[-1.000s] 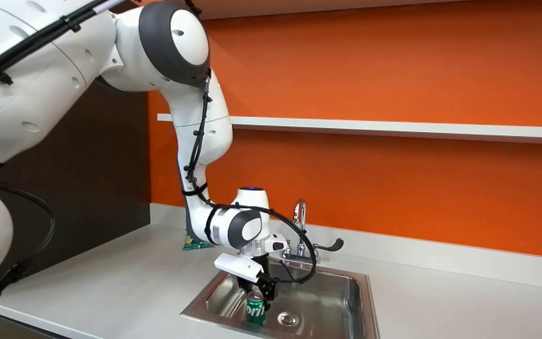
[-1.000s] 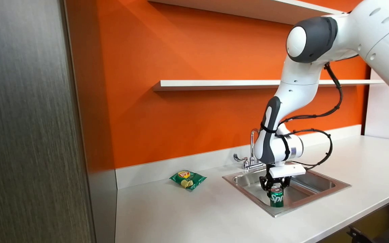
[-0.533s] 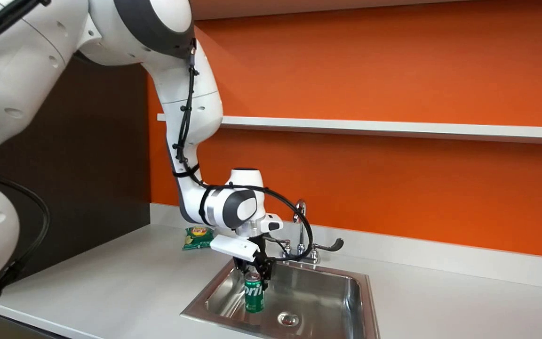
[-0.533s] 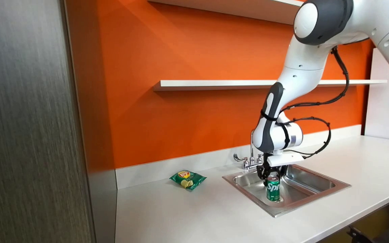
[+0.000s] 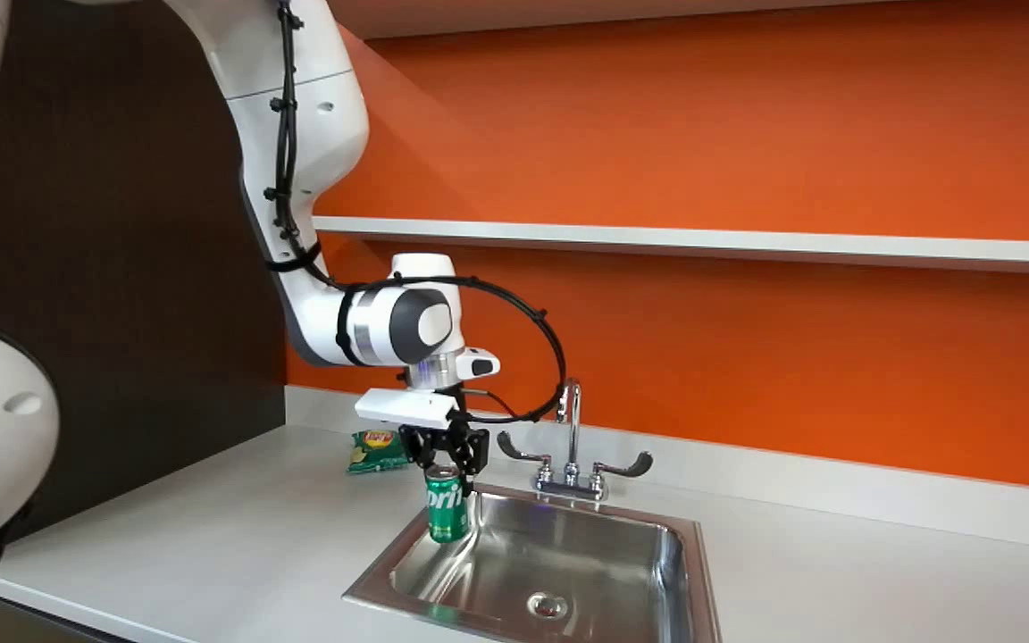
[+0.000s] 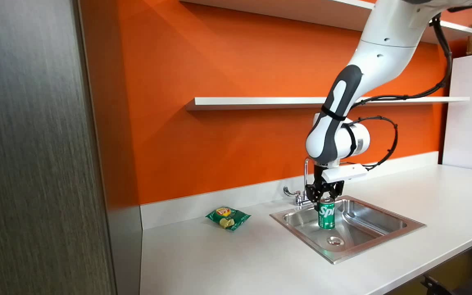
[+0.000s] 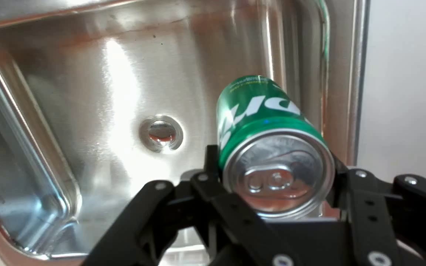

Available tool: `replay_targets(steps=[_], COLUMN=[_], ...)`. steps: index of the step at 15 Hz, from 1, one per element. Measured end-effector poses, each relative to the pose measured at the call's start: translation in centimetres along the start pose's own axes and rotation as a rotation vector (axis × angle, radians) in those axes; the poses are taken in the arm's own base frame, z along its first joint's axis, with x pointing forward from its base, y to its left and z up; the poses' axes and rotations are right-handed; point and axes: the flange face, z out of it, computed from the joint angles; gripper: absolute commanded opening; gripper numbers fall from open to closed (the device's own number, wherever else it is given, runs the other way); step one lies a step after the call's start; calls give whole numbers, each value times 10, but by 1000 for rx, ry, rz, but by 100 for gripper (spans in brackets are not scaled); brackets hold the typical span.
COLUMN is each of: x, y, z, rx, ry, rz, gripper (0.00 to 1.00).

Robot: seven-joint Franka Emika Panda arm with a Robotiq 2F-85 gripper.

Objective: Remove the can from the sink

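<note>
The green can (image 5: 447, 518) with a silver top and white lettering hangs upright in my gripper (image 5: 449, 473). Both also show in an exterior view, the can (image 6: 326, 217) below the gripper (image 6: 326, 200). In the wrist view the fingers (image 7: 211, 159) stand on both sides of the can's top end (image 7: 257, 114), shut on it. The can is off the floor of the steel sink (image 5: 604, 558), towards one side wall. In the wrist view the round drain (image 7: 161, 133) lies left of the can. The can's far side is hidden.
A chrome two-handled faucet (image 5: 573, 478) stands behind the sink. A green-and-yellow chip bag (image 6: 228, 218) lies on the white counter (image 6: 219, 262) beside the sink. A white shelf (image 5: 702, 237) runs along the orange wall above. A dark panel (image 5: 139, 268) closes the counter's end.
My gripper has risen with the can still held, lifting it off the sink floor. In both exterior views they moved up and somewhat left. The chip bag and faucet are less covered by the arm.
</note>
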Motion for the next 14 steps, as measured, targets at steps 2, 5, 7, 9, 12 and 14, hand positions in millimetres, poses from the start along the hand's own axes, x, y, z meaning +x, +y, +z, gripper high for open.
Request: replay_targets(steps=[2,5,7,9,12,14], x=[-8,-21,-31,-41,-54,-60], y=[-12,-37,-57,-79,-109,-125], z=[-16,-24,-20,-14,-4,3], rx=[1,12,22,31,42,48], ry=[-7,-31,-49,-68,-95,-107], rz=[-43,-101,-143,-189,-256,-291], gripper=[38,38,38,38,38,38])
